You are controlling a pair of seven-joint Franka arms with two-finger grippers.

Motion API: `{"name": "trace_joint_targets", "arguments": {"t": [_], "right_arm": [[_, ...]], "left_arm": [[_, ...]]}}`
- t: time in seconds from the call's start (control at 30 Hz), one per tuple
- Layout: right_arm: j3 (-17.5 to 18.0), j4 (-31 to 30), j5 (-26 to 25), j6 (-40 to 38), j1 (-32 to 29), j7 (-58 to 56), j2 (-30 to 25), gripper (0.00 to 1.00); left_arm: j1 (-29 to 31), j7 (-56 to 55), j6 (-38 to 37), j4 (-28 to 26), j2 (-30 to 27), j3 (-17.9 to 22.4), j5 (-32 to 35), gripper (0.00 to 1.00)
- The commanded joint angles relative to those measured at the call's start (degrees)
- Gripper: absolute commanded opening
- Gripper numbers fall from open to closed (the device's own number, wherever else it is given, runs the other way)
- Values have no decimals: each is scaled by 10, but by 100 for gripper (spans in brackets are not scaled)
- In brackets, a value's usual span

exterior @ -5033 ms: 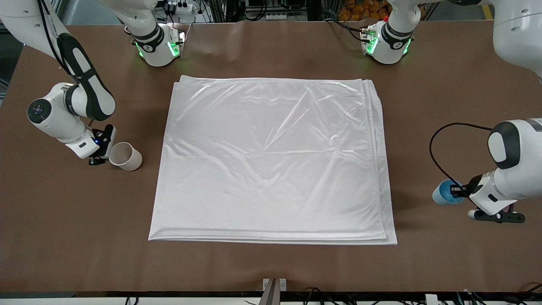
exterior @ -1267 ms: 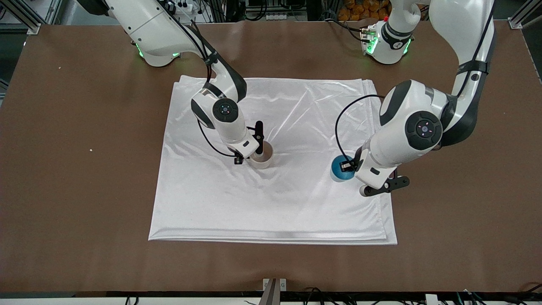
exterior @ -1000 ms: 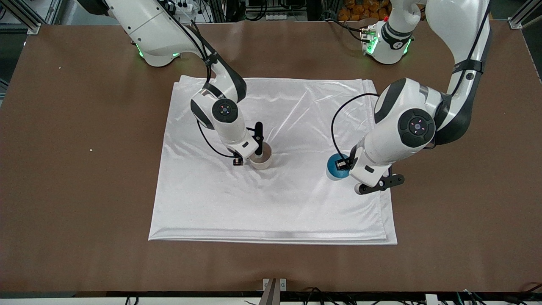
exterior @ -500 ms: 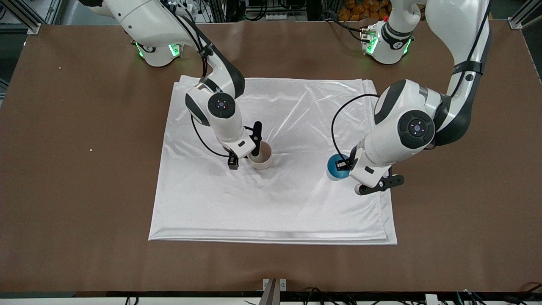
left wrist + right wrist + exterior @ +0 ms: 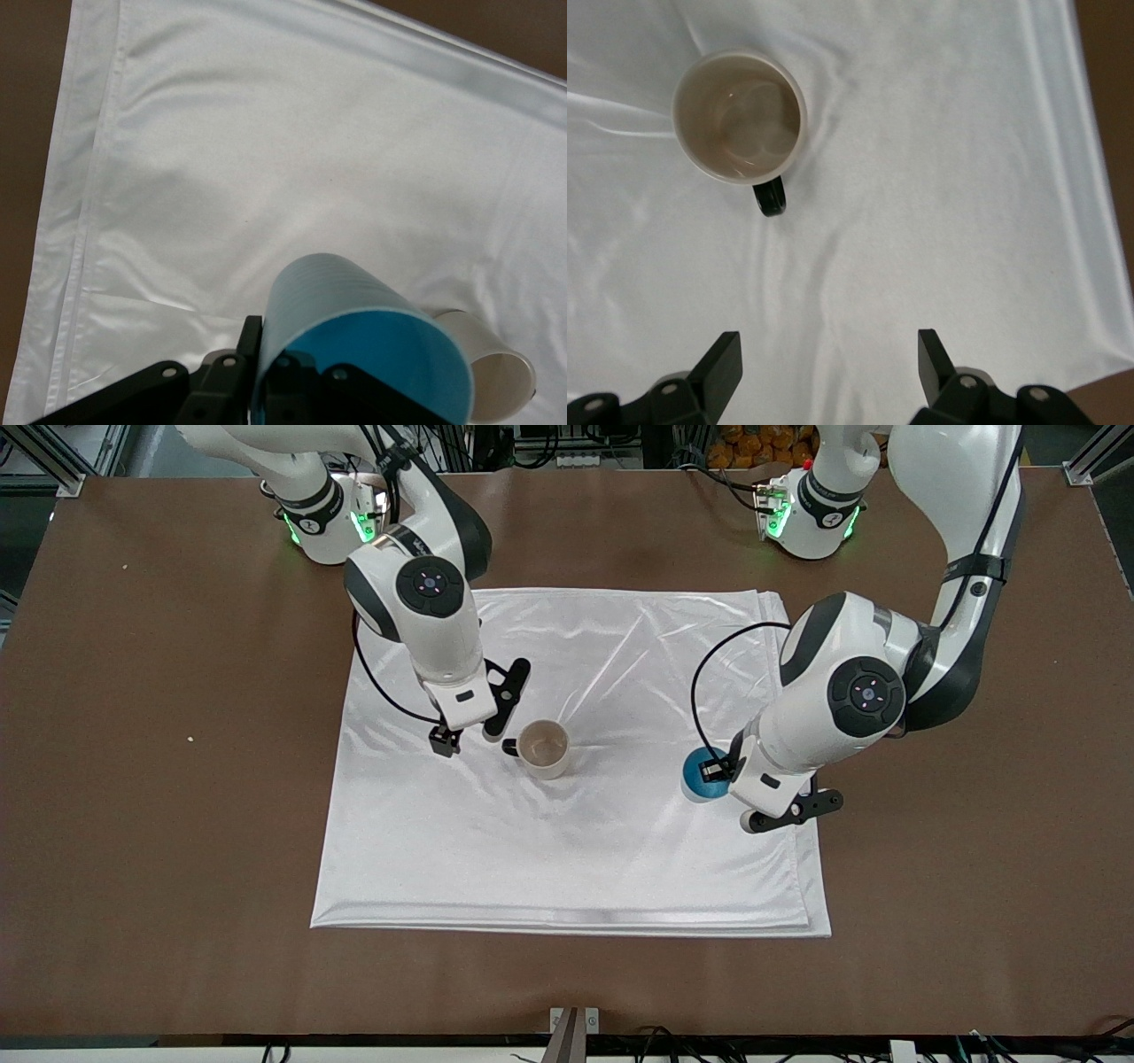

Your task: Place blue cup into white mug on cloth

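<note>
My left gripper (image 5: pixel 719 769) pinches the blue cup (image 5: pixel 702 776) above the cloth (image 5: pixel 567 868), toward the left arm's end from the white mug (image 5: pixel 543 749). My right gripper (image 5: pixel 471 733), spread, hovers beside the mug. Misaligned lowering could tip that 1 mug.

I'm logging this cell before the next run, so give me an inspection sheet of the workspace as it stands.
Surface: brown table, with the cloth spread flat, lightly wrinkled.
Job's things: white mug upright on the cloth, nothing inside it, dark handle toward the right arm's end; blue cup gripped at its rim, over the cloth toward the left arm's end, not yet in the mug.
Clutter: two tiny pale specks on the table at the right arm's end.
Claws: right claw open, over the cloth beside the mug, holding nothing; left claw shut on the blue cup.
Cables: a black cable loops at each wrist, off the cloth.
Surroundings: arm bases lit green; racks and wiring past the table edge.
</note>
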Motion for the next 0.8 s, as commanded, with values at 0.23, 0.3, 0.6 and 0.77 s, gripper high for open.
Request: {"name": "trace_joint_targets", "arguments": {"t": [0.23, 0.3, 0.6, 0.77], "right_arm": [[4, 2, 16, -79, -59, 49, -101, 90], [4, 12, 20, -96, -68, 52, -110, 91], [3, 73, 25, -187, -98, 88, -123, 95], [2, 109, 25, -236, -111, 131, -126, 97]], "left_arm": [[-54, -49, -1, 8, 8, 3, -10, 0], [-67, -58, 0, 7, 11, 4, -8, 0], [-101, -76, 19, 8, 18, 6, -7, 0], [-121, -82, 32, 8, 25, 7, -7, 0]]}}
